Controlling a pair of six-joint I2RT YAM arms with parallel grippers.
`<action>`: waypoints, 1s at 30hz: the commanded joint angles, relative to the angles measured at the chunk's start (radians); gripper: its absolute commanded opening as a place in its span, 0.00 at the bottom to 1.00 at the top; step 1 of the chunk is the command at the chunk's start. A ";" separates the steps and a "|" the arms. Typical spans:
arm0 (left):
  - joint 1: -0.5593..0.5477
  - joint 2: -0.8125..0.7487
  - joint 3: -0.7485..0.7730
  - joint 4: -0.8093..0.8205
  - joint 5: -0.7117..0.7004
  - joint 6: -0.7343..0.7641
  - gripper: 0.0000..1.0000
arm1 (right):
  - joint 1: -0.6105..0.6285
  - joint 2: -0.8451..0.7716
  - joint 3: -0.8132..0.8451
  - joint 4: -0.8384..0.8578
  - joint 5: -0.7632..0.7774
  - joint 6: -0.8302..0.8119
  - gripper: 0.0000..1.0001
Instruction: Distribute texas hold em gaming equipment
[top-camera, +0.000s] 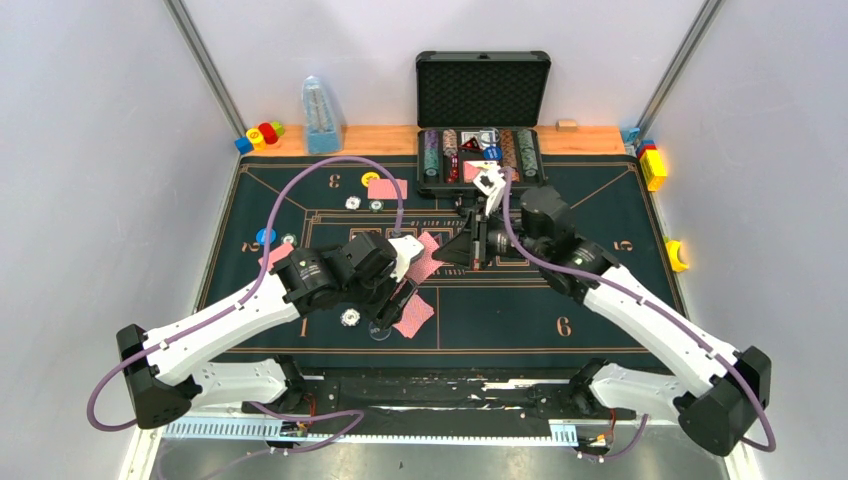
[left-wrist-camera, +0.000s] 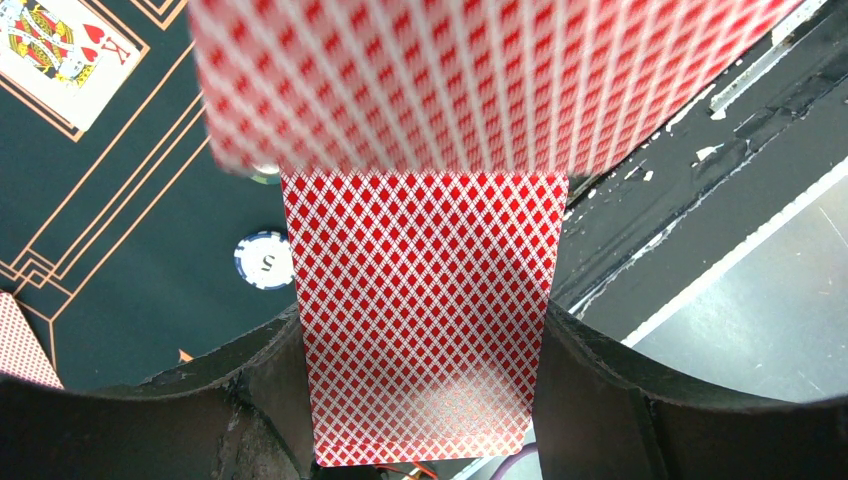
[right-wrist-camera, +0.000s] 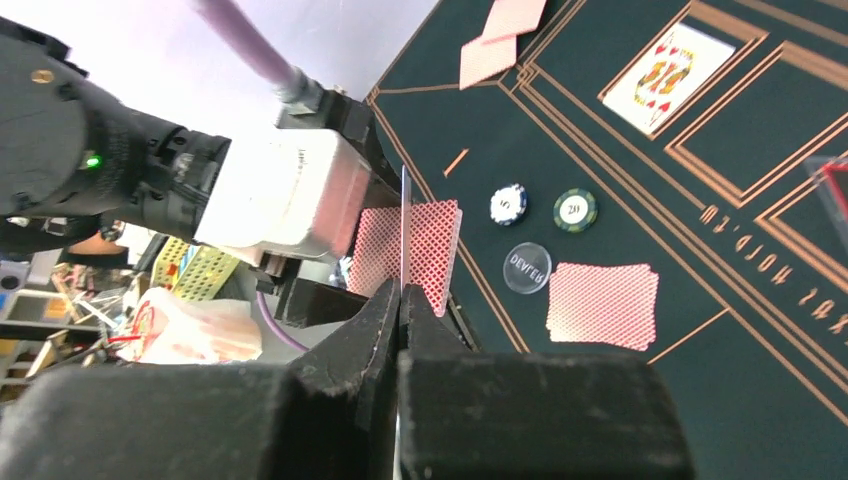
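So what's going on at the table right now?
The left arm has a deck of red-backed cards clamped in its jaws. The right arm has its jaws shut on one card beside it, apparently to deal it. Two chips, a dealer disc and face-down cards lie on the mat.

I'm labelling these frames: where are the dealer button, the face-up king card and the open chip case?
dealer button (right-wrist-camera: 527, 267), right wrist view, centre of the clear disc.
face-up king card (left-wrist-camera: 58, 48), left wrist view, the printed figure.
open chip case (top-camera: 483, 88), top external view, foam inside its raised lid.
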 joint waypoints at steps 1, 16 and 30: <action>0.002 -0.021 0.012 0.031 0.001 0.011 0.00 | -0.015 -0.080 0.024 0.015 0.089 -0.102 0.00; 0.002 -0.018 0.022 0.009 -0.023 -0.027 0.00 | -0.020 0.229 -0.143 0.685 0.479 -1.284 0.00; 0.002 -0.045 0.009 0.010 -0.057 -0.054 0.00 | -0.026 0.700 -0.228 1.167 0.301 -1.619 0.00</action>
